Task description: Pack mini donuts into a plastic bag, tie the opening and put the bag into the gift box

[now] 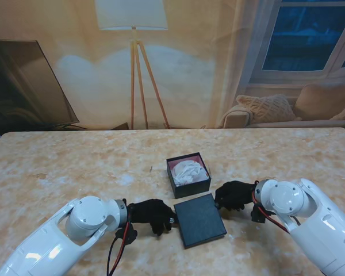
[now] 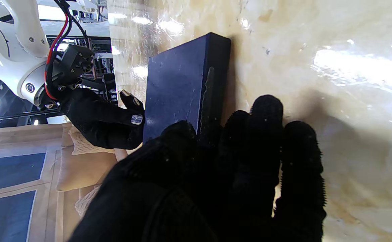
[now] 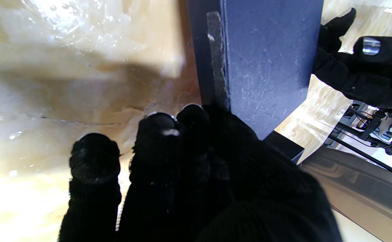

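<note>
At opposite sides of the lid (image 1: 199,219), both robot hands (image 1: 152,214) (image 1: 234,195) press fingertips.

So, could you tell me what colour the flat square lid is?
Dark navy lid, clearest in the wrist views.

It looks like a living room at home: a floor lamp (image 1: 133,34) on wooden legs, a dark television (image 1: 26,86), and a cushioned sofa (image 1: 287,112) under a night window (image 1: 310,34).
</note>
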You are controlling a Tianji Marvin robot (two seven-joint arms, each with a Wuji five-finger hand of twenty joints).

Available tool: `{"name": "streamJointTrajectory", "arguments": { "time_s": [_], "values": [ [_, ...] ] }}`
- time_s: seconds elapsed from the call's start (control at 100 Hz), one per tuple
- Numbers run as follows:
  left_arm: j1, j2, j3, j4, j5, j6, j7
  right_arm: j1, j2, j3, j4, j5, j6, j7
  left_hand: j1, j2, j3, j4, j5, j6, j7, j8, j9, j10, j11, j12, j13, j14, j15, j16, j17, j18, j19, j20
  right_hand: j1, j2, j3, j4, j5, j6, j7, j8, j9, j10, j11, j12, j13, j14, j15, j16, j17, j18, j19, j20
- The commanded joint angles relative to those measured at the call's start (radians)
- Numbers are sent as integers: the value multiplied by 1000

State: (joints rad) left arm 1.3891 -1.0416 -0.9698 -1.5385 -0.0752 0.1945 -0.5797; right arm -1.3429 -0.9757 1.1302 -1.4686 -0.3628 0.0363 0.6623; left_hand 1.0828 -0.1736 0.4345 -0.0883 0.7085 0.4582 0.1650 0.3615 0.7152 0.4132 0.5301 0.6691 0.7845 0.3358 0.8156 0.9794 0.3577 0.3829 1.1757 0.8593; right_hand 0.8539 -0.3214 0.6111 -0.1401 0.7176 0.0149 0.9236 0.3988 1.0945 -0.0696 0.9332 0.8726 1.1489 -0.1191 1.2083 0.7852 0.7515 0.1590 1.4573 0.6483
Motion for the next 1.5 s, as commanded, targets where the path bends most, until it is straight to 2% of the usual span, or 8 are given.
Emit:
{"name": "streamJointTrajectory", "arguments": {
  "time_s": [0.0,0.24,0.47,0.69,0.92,1.2,1.49],
  "values": [
    [4,-9,-2,-28,-9,-2,-15,-14,-10,-3,-17,4,-3,22,19,21,-15,14,-2,-87,-41,-14,4,-23,6,-8,29,2,-11,-18,5,13,-6,-17,34,-30,-4,-21,31,-153,-1,11,30,-31,53,-8,27,-64,15,3,13,-10,46,-8],
    [-2,-6,-5,-51,-20,13,-32,-15,-6,10,-37,-3,-7,39,18,24,-14,14,-5,-77,-42,-12,1,-16,6,-26,31,0,-16,-25,8,14,-8,-23,32,-25,-11,-20,46,-173,6,118,31,-37,72,-6,27,-68,25,-1,13,-11,52,-16],
    [-2,-3,-12,-67,-28,20,-42,-17,-3,23,-55,-9,-14,50,15,24,-11,16,-4,-74,-43,-16,-1,-14,8,-38,30,0,-21,-30,9,14,-8,-26,28,-25,-12,-21,53,-179,9,154,32,-37,74,-6,28,-68,26,-3,14,-12,52,-17],
    [-1,2,-28,-96,-25,25,-56,-30,-1,50,-81,-18,-21,57,10,23,-5,18,-4,-74,-44,-19,0,-13,10,-43,31,-3,-21,-32,8,14,-7,-28,27,-26,-12,-21,55,-178,5,164,35,-37,76,-7,29,-68,25,-4,15,-11,53,-18],
    [-29,2,-29,-112,-38,62,-69,-21,2,75,-99,-13,-25,77,3,23,0,18,-4,-75,-43,-19,-2,-15,10,-46,33,-4,-22,-34,15,12,-13,-34,27,-27,-12,-22,57,-177,-1,169,35,-33,75,-8,30,-68,24,-6,15,-10,52,-19],
    [-84,-10,-9,-91,-41,113,-43,40,2,53,-69,21,-4,97,0,23,6,18,-5,-74,-44,-22,-3,-14,10,-48,29,-3,-24,-35,15,13,-16,-39,25,-28,-12,-22,59,-180,-8,166,38,-40,77,-9,32,-72,23,-8,18,-12,52,-21],
    [-135,-20,5,-70,-37,147,-24,134,-6,-3,-8,55,33,99,-5,24,9,20,-6,-74,-45,-26,-6,-14,7,-49,27,-2,-26,-35,14,14,-17,-43,25,-26,-12,-22,59,-181,-9,164,36,-38,76,-10,30,-69,22,-10,15,-10,50,-23]
  ]
}}
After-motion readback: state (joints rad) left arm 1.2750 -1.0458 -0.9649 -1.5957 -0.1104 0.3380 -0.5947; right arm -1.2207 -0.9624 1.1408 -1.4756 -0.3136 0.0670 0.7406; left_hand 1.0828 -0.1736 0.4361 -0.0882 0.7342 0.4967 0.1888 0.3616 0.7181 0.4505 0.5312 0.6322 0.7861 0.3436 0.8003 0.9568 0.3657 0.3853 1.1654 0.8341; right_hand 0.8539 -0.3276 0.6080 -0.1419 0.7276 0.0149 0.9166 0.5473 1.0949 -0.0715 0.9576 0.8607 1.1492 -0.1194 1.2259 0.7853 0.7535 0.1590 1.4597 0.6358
